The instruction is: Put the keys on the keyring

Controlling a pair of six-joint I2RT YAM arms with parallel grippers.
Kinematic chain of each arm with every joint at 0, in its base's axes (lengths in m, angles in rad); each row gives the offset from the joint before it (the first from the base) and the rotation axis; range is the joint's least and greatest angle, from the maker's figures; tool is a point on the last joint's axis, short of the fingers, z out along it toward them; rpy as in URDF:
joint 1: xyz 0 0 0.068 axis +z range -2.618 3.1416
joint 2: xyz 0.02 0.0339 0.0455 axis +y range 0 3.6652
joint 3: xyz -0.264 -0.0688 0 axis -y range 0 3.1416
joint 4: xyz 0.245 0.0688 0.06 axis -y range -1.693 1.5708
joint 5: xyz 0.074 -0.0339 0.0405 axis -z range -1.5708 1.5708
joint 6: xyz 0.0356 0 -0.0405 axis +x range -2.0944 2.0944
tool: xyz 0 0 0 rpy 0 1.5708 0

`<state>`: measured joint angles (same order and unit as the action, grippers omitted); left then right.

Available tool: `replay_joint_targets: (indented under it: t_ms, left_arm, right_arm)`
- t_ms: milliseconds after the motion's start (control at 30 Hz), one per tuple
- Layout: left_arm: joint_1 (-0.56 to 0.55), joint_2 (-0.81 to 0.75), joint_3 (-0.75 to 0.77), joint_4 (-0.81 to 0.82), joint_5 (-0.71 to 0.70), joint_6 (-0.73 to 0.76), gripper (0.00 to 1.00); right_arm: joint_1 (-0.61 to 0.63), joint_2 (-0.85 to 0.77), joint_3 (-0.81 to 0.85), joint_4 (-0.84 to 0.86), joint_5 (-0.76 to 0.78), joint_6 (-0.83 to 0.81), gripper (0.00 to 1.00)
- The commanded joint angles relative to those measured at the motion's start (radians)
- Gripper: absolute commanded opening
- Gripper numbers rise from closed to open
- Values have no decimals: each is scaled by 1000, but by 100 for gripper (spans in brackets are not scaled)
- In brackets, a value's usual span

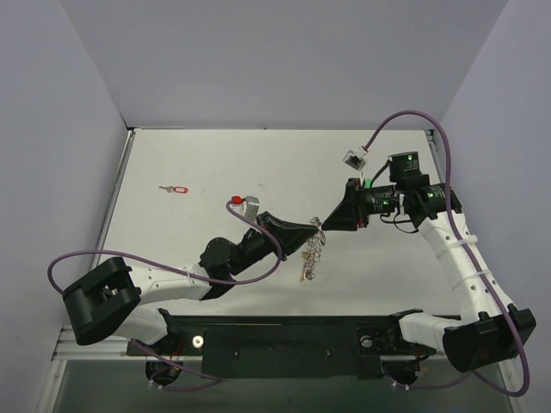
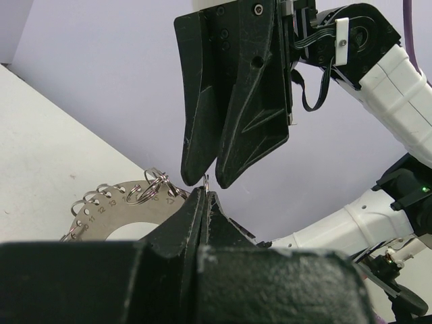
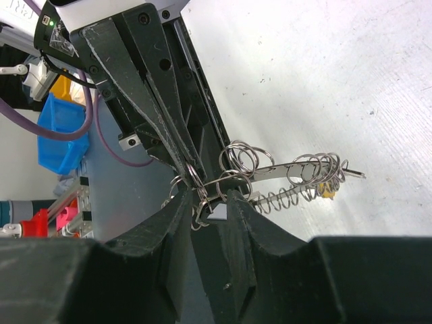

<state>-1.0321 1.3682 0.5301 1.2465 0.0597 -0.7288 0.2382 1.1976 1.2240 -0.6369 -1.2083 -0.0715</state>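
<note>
The keyring (image 1: pixel 310 255) hangs over the middle of the table, a flat silver plate (image 2: pixel 115 206) with numbered holes and several small split rings. My left gripper (image 1: pixel 315 225) is shut on one small ring (image 2: pixel 206 181) at its tip. My right gripper (image 1: pixel 325 222) meets it tip to tip. Its jaws (image 3: pixel 206 199) stand a little apart around that ring, with a gap showing on both sides. A yellow key head (image 3: pixel 329 192) dangles at the plate's far end. One key with a red head (image 1: pixel 176 188) lies on the table at the back left.
Lilac-grey walls close the table at the back and both sides. Purple cables loop off both arms (image 1: pixel 413 116). A blue bin (image 3: pixel 61 128) sits beyond the table edge in the right wrist view.
</note>
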Motion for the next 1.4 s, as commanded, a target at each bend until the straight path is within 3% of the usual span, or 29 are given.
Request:
replay_joint_targets:
  t_ms: [0, 333, 933, 1100, 1367]
  left_arm:
    - [7, -34, 41, 343, -12, 2, 0]
    - [7, -41, 39, 338, -11, 8, 0]
    - [18, -64, 28, 323, -14, 16, 0]
    - [18, -63, 31, 324, -14, 16, 0]
    - [26, -73, 19, 330, -21, 25, 0]
  right_arm:
    - [9, -36, -20, 42, -31, 25, 23]
    - [13, -39, -41, 74, -42, 58, 13]
    - [16, -47, -55, 108, -60, 72, 15]
    - [24, -49, -67, 144, -102, 122, 2]
    - [27, -70, -109, 216, -102, 180, 0]
